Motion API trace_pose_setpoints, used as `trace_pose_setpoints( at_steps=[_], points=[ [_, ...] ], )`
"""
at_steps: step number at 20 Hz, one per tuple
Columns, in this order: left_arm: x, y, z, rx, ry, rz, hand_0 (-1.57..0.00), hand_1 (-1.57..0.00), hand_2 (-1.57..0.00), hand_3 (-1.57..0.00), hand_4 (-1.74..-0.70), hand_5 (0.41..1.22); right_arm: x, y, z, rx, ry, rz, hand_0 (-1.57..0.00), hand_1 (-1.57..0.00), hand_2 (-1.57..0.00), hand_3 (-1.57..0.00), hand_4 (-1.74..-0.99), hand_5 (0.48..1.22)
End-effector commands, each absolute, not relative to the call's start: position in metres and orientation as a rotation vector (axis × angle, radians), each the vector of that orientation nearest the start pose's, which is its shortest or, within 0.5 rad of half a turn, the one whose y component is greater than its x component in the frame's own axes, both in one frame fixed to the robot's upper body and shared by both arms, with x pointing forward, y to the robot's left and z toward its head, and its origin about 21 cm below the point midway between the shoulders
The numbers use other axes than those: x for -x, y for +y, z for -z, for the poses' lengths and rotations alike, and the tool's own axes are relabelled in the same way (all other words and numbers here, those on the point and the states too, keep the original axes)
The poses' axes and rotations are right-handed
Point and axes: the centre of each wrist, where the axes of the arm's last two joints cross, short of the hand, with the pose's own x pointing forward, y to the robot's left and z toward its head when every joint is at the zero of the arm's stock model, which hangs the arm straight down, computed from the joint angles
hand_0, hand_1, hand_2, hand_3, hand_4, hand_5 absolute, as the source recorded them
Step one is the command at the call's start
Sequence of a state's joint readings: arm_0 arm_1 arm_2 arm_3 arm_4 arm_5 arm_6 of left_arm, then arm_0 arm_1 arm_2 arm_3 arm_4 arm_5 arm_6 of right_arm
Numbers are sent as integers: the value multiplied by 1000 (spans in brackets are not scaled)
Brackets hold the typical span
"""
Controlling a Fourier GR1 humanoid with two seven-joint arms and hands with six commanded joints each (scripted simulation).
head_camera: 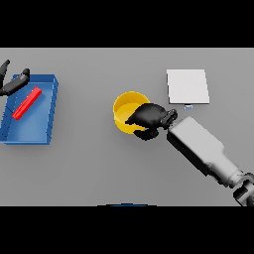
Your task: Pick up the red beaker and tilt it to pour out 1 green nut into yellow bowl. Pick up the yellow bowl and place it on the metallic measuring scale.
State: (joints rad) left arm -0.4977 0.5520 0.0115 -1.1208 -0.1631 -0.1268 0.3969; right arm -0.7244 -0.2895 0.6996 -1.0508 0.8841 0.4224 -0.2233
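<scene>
Grey-white boxy forearm [201,146]; dark robot hand [149,118]

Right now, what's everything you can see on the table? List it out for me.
yellow bowl: one, yellow, table centre, right hand on its right rim.
red beaker: one, red, lying in the blue tray.
blue tray: one, blue, far left.
measuring scale: one, pale grey, upper right, apart from the bowl.
table: one, grey.
right hand: one, dark, fingers curled round the bowl's rim.
left hand: one, dark, at the tray's upper-left corner, fingers relaxed.

Even, bright, flat light; faint shadows, no glare.
</scene>
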Motion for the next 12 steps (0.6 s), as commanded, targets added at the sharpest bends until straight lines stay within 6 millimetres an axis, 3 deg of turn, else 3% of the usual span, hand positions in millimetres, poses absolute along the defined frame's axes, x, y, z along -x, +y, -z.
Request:
trace_pose_setpoints(
  at_steps=[1,3,5,8,12],
  points=[
    [-363,352,-103,-579,-1139,465,1,1,1,1,-788,710,-360,-118,-44,284,-1249,-2125,-857,-826,-789,-679,-1492,1052],
    [-362,354,-100,-576,-1135,466,1,1,1,1,-787,707,-359,-117,-46,276,-1238,-2143,-1114,-1094,-1071,-882,-1578,1113],
    [-364,354,-103,-586,-1135,469,1,1,1,1,-784,712,-360,-117,-46,267,-1233,-2132,-1278,-1266,-1187,-1027,-1637,1152],
    [-361,352,-104,-577,-1146,482,1,1,1,1,-782,710,-360,-116,-49,273,-1204,-2124,-1421,-1415,-1323,-1130,-1688,1186],
    [-362,349,-105,-577,-1131,478,1,1,1,1,-782,703,-361,-120,-61,276,-1222,-2121,-1510,-1507,-1387,-1195,-1719,1207]
  ],
)
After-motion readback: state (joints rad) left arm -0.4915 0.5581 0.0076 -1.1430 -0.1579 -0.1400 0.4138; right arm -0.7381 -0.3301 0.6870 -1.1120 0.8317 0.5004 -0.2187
